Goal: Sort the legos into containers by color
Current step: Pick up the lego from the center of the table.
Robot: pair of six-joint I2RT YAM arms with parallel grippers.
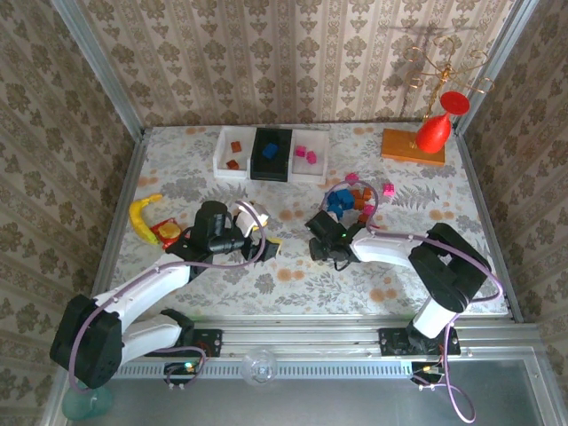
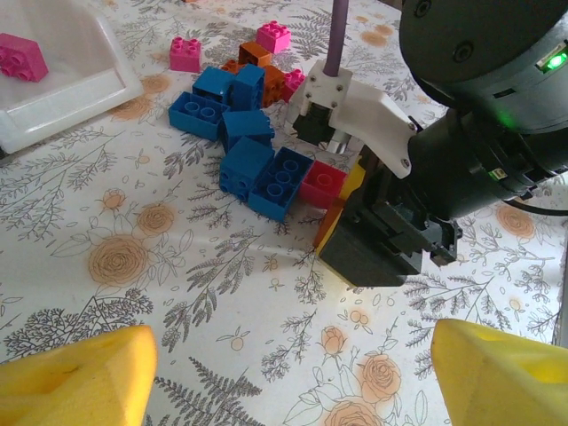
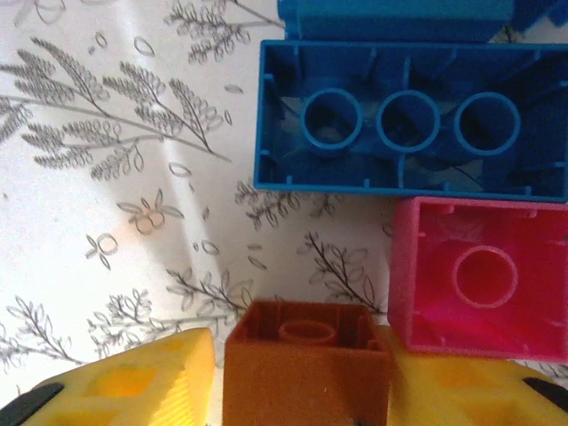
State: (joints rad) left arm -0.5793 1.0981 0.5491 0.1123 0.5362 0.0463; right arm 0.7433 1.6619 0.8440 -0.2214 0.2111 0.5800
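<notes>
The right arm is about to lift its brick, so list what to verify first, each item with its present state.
1. Orange-brown plastic brick sits between the right gripper's yellow pads: ok.
2. Magenta-pink square brick clear of that grip: cannot tell; it lies at the held brick's corner.
3. Long blue brick apart from the held brick: ok.
4. White rectangular bin holding orange-brown bricks has room: ok.
5. Left gripper open, empty, short of the pile: ok.
</notes>
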